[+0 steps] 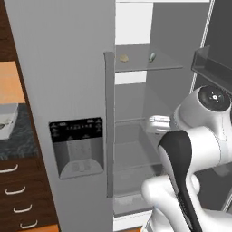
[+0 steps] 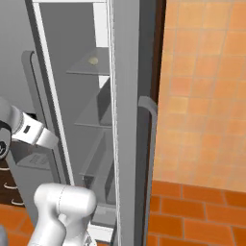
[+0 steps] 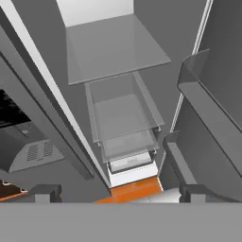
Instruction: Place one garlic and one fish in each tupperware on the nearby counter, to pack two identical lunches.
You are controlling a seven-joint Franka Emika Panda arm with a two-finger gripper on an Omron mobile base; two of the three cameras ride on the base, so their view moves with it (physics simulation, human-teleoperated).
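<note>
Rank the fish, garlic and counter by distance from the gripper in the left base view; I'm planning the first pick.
1. Fish, on the upper shelf, above the gripper.
2. Garlic, same shelf, further left.
3. Counter, far left past the closed door.

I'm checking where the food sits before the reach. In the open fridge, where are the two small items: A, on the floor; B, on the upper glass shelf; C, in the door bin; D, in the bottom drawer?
B: the pale garlic and the greyish fish both rest on the upper glass shelf of the open fridge.
</note>
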